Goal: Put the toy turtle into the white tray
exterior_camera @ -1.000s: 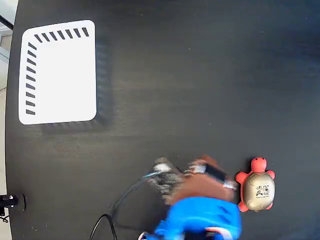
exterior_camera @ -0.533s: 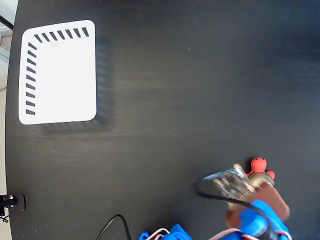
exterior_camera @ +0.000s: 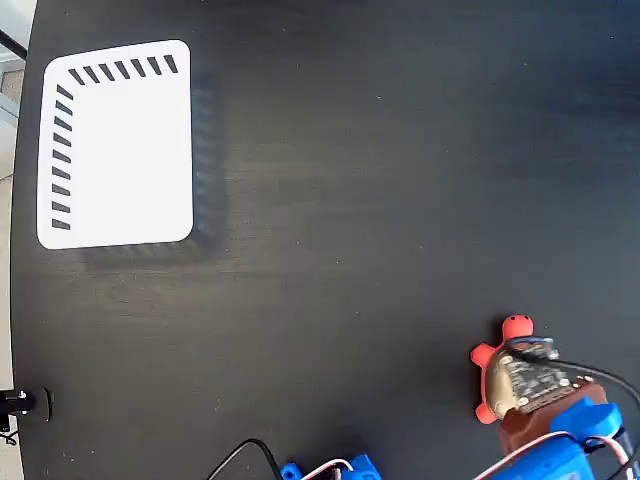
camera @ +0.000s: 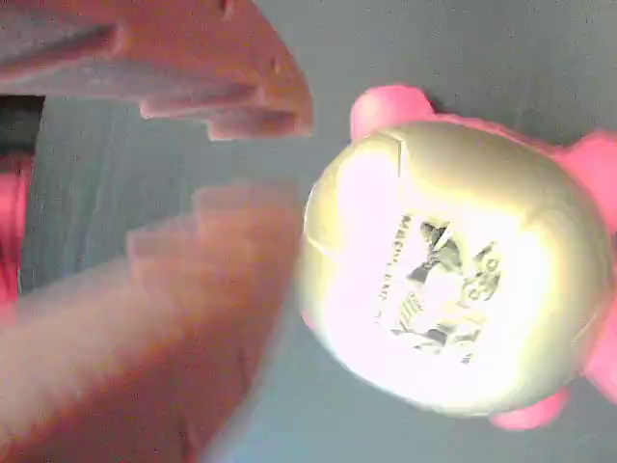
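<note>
Two brown toothed fingers of the gripper (camera: pixel 265 159) are hanging slightly parted, holding nothing, beside the squishy tan-shelled toy turtle (camera: pixel 453 280), far from the flat white tray (exterior_camera: pixel 118 145).

Saw a black surface (exterior_camera: pixel 400 150) filling nearly all of the fixed view, matte, with faint streaks of grain running across it. Noted a pale strip of floor (exterior_camera: pixel 8 200) beyond its left edge. Spotted a small black fitting (exterior_camera: pixel 20 403) at that edge, low on the left, too small to identify. Caught the same surface (camera: pixel 501 48) in the wrist view, grey and blurred.
</note>
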Available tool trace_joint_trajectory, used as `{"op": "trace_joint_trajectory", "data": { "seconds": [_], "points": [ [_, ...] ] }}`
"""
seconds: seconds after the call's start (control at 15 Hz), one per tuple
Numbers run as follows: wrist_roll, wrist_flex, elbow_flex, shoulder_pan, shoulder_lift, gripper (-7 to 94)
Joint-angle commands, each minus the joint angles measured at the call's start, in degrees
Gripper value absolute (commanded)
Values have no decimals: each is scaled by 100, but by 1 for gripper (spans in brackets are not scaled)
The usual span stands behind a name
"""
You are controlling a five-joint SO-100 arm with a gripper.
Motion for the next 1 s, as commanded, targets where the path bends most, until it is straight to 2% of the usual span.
{"op": "trace_joint_trajectory", "data": {
  "seconds": [0.0, 0.07, 0.13, 0.33, 0.4, 0.47, 0.67, 0.93],
  "points": [
    [404, 44, -229, -44, 62, 22],
    [501, 44, -176, -53, 70, 33],
    [527, 70, -141, -53, 88, 39],
    [642, 185, -176, -18, -237, 53],
    [659, 185, -149, -18, -360, 53],
    [703, 158, -88, -35, -431, 59],
    [773, 18, -26, -70, -642, 59],
    [879, -642, 308, -79, -809, 60]
  ]
}}
